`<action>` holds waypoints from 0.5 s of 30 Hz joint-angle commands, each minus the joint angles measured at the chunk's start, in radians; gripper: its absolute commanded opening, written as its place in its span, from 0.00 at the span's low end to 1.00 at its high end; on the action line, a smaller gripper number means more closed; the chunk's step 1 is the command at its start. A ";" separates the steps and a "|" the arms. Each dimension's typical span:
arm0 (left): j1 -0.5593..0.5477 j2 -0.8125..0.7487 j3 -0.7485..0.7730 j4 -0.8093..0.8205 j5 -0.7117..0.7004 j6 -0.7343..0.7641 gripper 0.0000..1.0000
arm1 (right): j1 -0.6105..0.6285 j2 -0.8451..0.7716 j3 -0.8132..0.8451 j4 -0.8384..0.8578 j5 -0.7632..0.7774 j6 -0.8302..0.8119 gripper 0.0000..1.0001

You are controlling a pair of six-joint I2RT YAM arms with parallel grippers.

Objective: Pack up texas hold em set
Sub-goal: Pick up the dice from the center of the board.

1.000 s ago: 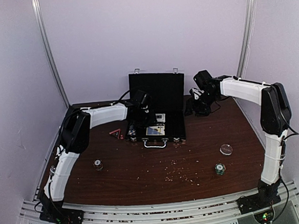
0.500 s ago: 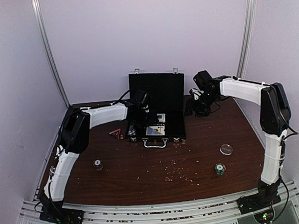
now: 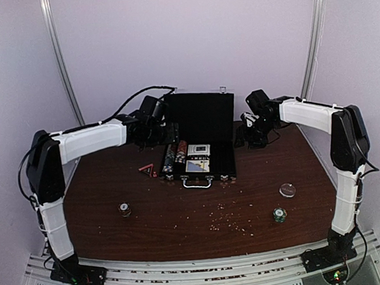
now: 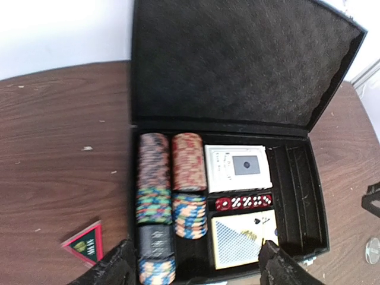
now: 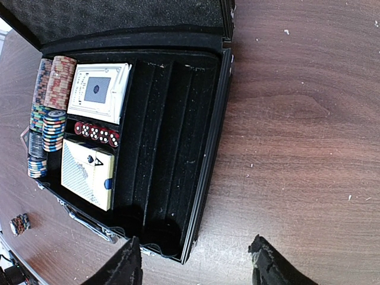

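Likely step: filling open black foam-lined case point(image 4: 297, 190) ahead of left gripper point(image 4: 200, 264), spread wide, empty; right gripper point(image 5: 196, 261) likewise. Next: retract toward small striped chip stack point(image 3: 125, 209) behind it and grip.

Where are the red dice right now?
In the left wrist view, the red dice sit in a row inside the open case, between the two card decks and just right of the chip rows.
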 commanded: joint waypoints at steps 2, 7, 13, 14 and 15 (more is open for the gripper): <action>0.065 -0.082 -0.162 -0.019 0.022 0.002 0.69 | -0.007 0.012 0.025 -0.012 0.022 0.004 0.63; 0.122 -0.080 -0.233 -0.061 0.082 -0.019 0.60 | -0.007 0.008 0.026 -0.011 0.041 0.017 0.63; 0.146 0.018 -0.162 -0.097 0.122 0.025 0.53 | -0.008 -0.020 0.021 -0.016 0.085 0.011 0.63; 0.147 0.038 -0.145 -0.099 0.130 0.034 0.52 | -0.008 -0.028 0.021 -0.013 0.092 0.009 0.63; 0.147 0.057 -0.130 -0.101 0.136 0.044 0.51 | -0.008 -0.036 0.019 -0.010 0.098 0.007 0.63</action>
